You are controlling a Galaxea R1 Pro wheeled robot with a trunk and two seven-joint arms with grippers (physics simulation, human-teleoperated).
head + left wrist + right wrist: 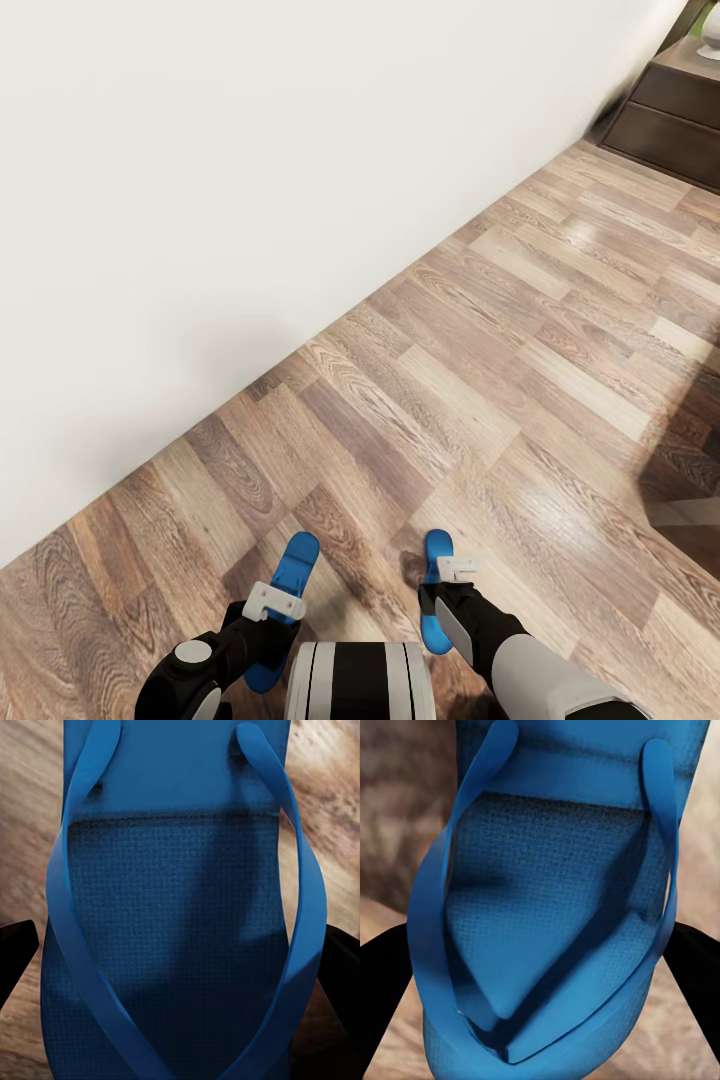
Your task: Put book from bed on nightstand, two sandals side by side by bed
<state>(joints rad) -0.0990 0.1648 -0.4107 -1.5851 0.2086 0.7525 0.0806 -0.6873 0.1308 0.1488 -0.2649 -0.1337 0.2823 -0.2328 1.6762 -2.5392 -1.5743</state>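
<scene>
Left claw (274, 602): I have it closed across the left sandal (287, 590), carried above the wood floor (520, 330).
Right claw (455, 572): gripping the right sandal (436, 560), probably for placing both together.
Wrist views: straps (71, 915) and textured sole (547, 907) close.
Head view: nightstand (675, 110) far ahead by the wall (220, 170).

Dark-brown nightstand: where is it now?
In the head view the dark-brown wooden nightstand sits at top right, against the white wall, far across the wood-plank floor from both hands.
</scene>
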